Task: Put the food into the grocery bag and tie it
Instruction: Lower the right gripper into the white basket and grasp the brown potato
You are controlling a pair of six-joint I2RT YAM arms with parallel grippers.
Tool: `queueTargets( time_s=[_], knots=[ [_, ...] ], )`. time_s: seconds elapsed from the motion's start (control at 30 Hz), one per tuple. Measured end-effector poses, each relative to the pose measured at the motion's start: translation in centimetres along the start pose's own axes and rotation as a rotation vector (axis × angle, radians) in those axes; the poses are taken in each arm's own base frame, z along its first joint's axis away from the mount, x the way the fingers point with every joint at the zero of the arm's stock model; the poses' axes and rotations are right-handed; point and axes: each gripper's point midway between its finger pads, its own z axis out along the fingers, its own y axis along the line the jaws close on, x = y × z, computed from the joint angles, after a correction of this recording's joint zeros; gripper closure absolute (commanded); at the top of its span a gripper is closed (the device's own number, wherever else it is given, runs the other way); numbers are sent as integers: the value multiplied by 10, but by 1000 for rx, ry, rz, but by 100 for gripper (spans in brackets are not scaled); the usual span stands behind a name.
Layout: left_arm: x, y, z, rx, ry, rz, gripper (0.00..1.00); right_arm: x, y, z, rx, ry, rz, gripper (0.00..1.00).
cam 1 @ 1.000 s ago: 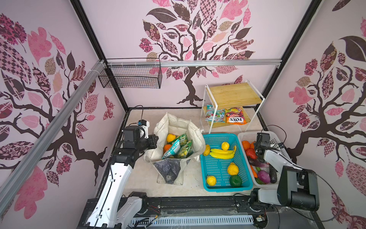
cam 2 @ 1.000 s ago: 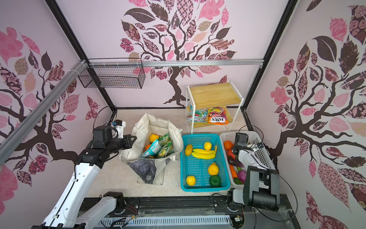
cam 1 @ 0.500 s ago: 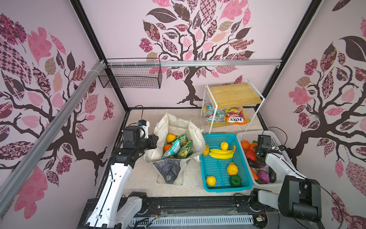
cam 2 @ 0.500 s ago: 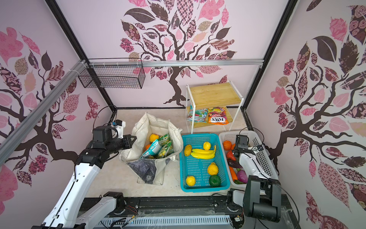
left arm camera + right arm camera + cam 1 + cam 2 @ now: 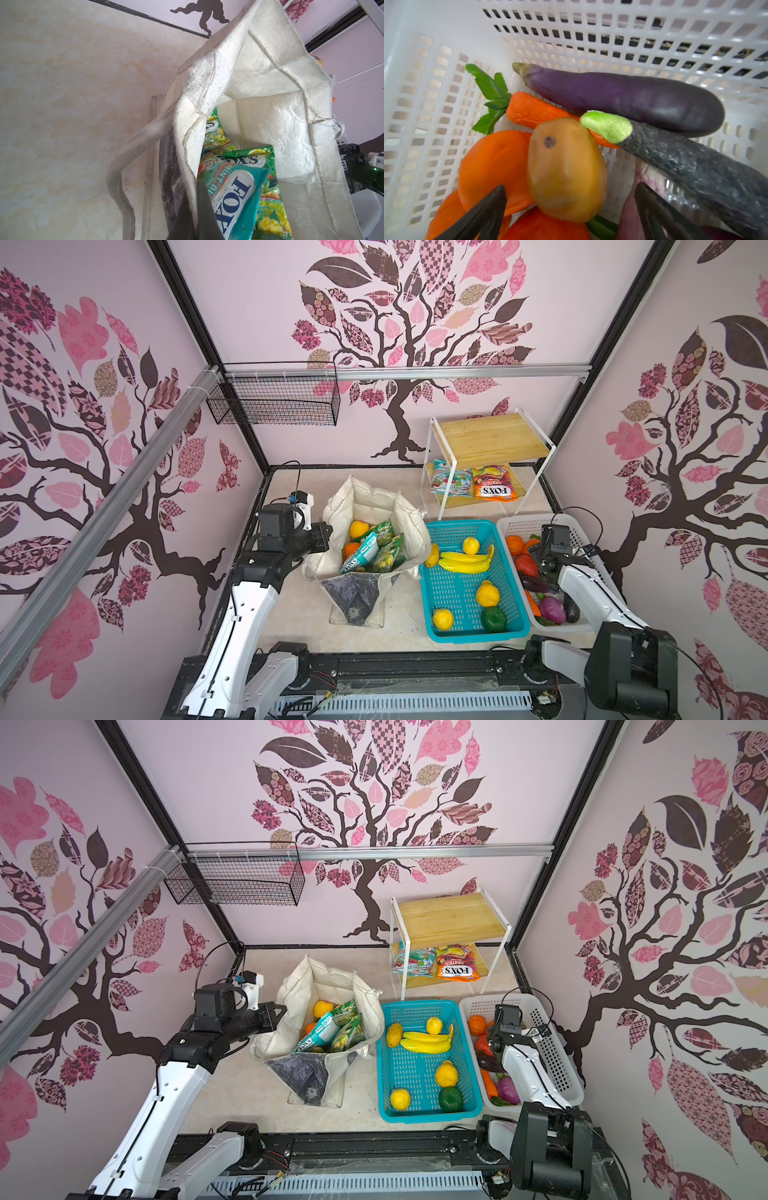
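Left gripper clamped on grocery bag rim, centre-left in a top view, mouth open. Right gripper jaws spread astride brown piece, white basket, right of frame. Best: descend, close across narrow girth, clear of aubergine.

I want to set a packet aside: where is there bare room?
Bare tabletop lies behind the grocery bag by the back wall and before it by the front rail. The white basket is crowded.

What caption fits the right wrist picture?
Open right gripper poised over a yellow-brown toy fruit in the white basket.
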Motion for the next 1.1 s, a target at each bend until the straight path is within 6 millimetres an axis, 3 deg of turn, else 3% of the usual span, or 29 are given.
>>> queueTargets(
  time_s=[0.27,0.43,0.8,1.0,1.1],
  knots=[
    [0,0,0,1,0,0,100,11,-6,17,59,30,-27,1],
    [0,0,0,1,0,0,100,13,0,26,61,40,-26,1],
    [0,0,0,2,1,0,100,10,6,30,48,22,-5,38],
    [0,0,0,2,1,0,100,7,7,24,33,18,4,45],
    [0,0,0,2,1,0,100,4,6,20,32,7,8,43]
  ],
)
